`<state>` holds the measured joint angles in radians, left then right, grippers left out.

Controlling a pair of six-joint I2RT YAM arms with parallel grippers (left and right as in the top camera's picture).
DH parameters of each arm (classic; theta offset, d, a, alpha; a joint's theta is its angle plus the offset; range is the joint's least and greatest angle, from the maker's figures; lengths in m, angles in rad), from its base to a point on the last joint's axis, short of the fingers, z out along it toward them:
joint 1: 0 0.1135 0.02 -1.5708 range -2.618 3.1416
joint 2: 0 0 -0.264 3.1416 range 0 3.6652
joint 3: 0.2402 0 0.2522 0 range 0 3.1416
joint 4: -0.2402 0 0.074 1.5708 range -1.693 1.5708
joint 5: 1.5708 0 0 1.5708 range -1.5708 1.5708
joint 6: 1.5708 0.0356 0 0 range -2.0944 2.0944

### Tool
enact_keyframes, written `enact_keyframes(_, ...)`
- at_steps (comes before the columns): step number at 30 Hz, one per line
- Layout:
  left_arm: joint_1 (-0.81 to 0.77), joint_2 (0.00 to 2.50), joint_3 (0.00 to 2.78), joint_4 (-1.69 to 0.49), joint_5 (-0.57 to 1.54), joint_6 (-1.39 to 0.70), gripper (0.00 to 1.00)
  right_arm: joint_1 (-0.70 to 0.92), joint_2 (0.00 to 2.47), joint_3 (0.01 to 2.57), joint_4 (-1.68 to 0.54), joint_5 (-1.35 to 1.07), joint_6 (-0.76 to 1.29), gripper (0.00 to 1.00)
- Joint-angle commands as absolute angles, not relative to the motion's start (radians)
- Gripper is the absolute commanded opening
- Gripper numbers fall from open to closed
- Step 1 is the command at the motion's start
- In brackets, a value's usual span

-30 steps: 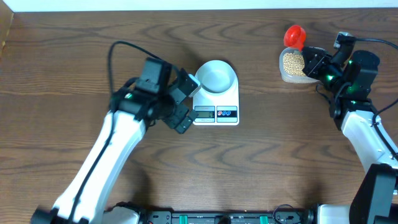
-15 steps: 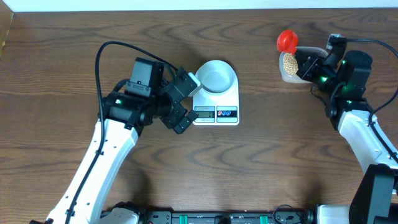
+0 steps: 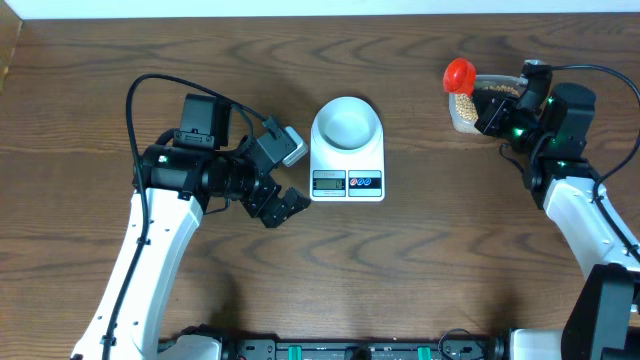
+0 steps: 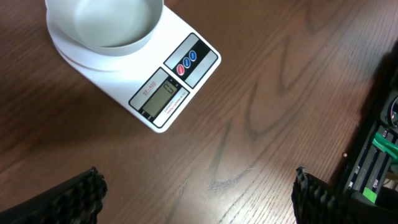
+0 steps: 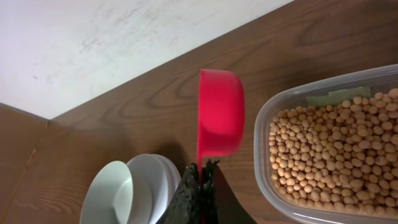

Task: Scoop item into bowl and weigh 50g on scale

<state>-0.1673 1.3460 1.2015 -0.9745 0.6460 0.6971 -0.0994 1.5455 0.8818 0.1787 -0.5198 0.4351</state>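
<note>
The white scale [image 3: 347,168] lies mid-table with the empty white bowl [image 3: 346,122] on its platform. In the left wrist view the bowl [image 4: 102,22] and scale [image 4: 168,93] lie at the top left. My left gripper [image 3: 289,177] hovers open just left of the scale, with only bare wood between its fingers [image 4: 69,198]. My right gripper [image 3: 484,92] is shut on the handle of a red scoop [image 3: 459,72], held on edge beside the clear tub [image 3: 468,118] of tan beans [image 5: 329,152]. No beans show in the scoop [image 5: 221,112].
The table's far edge meets a white wall just behind the tub. A black cable [image 3: 160,80] loops over my left arm. Equipment lines the table's near edge [image 4: 379,155].
My left arm has drawn back to the left, away from the scale, jaws still wide. My right gripper has carried the red scoop slightly left and toward me along the tub.
</note>
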Motion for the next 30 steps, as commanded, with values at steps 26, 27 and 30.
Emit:
enact_keyframes(26, -0.163, 1.313, 1.215, -1.001, 0.530, 0.722, 0.98, -0.092, 1.545, 0.898, 0.178, -0.522, 0.402, 0.01)
enact_keyframes(27, -0.163, 1.312, 1.215, -1.001, 0.530, 0.722, 0.98, -0.092, 1.545, 0.898, 0.178, -0.522, 0.402, 0.01)
enact_keyframes(30, -0.163, 1.313, 1.215, -1.002, 0.530, 0.721, 0.98, -0.092, 1.545, 0.898, 0.179, -0.522, 0.402, 0.01)
